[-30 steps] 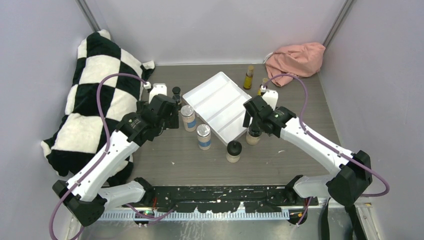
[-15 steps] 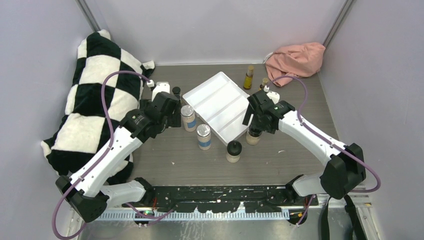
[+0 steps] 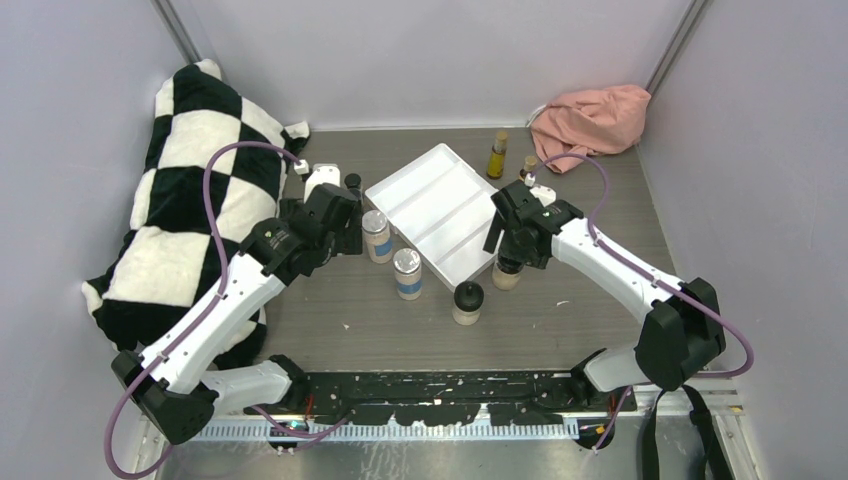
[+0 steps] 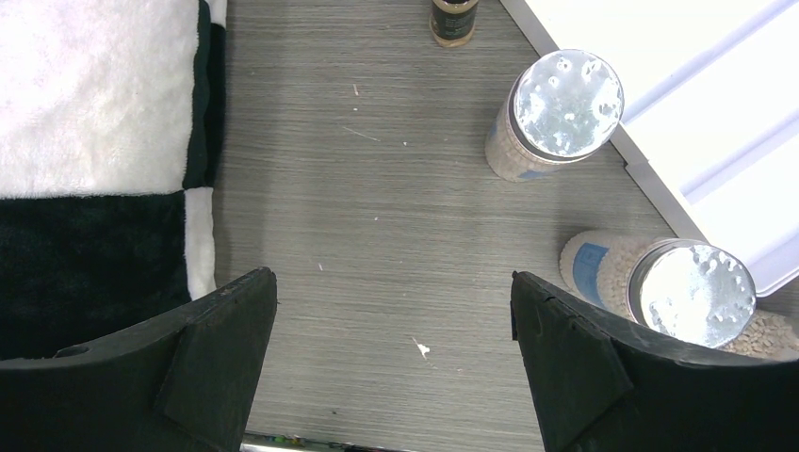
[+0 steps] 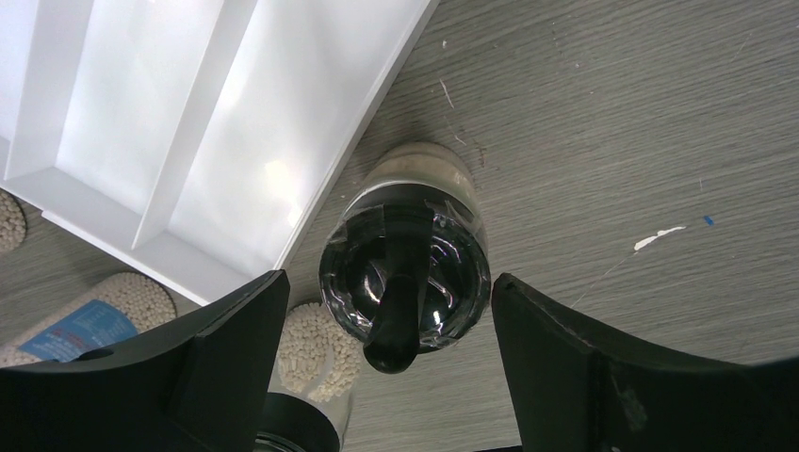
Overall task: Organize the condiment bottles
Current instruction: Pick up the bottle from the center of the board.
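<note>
Two silver-lidded blue-labelled jars [image 3: 376, 235] [image 3: 407, 273] stand left of the white tray [image 3: 440, 190]. They also show in the left wrist view [image 4: 565, 108] [image 4: 693, 294]. My left gripper [image 3: 348, 238] [image 4: 391, 282] is open and empty over bare table, left of them. One tan black-capped jar [image 3: 507, 274] [image 5: 405, 273] stands between the open fingers of my right gripper [image 3: 508, 255] [image 5: 388, 281], untouched. The other tan jar [image 3: 467, 302] [image 5: 306, 367] stands near it. Two amber bottles [image 3: 497, 155] [image 3: 527, 166] stand at the back. One tiny dark bottle [image 3: 353, 184] [image 4: 454, 14] shows; the other is hidden.
A black-and-white checkered cushion [image 3: 190, 200] fills the left side, its edge near my left gripper [image 4: 94, 141]. A pink cloth [image 3: 592, 118] lies in the back right corner. The tray's corner [image 5: 217, 122] is just beside the jar between my right fingers.
My right gripper has come down and turned slightly over the tan jar. My left arm has shifted only slightly. No bottle has moved.
</note>
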`<action>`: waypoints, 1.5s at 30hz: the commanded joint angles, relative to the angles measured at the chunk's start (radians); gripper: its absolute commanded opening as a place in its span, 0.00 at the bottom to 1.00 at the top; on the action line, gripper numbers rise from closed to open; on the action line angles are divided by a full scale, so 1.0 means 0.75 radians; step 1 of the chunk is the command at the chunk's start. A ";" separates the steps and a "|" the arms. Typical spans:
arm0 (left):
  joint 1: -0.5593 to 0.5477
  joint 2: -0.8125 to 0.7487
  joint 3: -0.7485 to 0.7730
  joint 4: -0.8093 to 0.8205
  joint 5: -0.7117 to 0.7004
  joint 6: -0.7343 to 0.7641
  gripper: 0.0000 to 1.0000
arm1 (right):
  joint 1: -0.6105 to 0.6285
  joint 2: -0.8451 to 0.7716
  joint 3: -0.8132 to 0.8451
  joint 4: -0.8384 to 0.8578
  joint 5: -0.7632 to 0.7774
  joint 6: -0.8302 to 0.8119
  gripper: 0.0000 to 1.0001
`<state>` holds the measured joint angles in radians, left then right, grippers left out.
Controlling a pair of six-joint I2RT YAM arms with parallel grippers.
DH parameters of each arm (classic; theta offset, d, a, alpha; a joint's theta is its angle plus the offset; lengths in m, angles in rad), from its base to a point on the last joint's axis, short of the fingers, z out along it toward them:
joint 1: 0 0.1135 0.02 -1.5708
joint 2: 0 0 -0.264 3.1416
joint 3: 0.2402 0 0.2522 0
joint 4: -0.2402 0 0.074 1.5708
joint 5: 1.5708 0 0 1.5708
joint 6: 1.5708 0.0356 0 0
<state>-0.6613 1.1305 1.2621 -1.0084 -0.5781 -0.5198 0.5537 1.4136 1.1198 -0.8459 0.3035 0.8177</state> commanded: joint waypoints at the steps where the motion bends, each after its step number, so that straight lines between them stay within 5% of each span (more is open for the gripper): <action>1: -0.004 -0.018 0.029 0.018 0.000 -0.005 0.95 | -0.006 0.004 0.038 0.009 -0.002 0.024 0.82; 22: -0.004 -0.031 0.012 0.044 0.019 0.006 0.95 | -0.006 0.052 0.028 -0.039 0.009 0.019 0.67; 28: -0.003 -0.034 0.013 0.042 0.028 0.009 0.95 | -0.006 0.089 0.025 -0.038 -0.010 0.014 0.40; 33: -0.006 -0.041 0.007 0.035 0.030 0.010 0.95 | -0.004 0.108 0.016 -0.039 -0.028 0.004 0.02; 45: -0.006 -0.039 -0.010 0.042 0.055 0.005 0.95 | -0.004 0.062 0.014 -0.058 -0.028 0.000 0.01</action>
<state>-0.6613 1.1236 1.2591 -1.0031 -0.5468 -0.5163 0.5522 1.4593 1.1370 -0.8612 0.3038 0.8177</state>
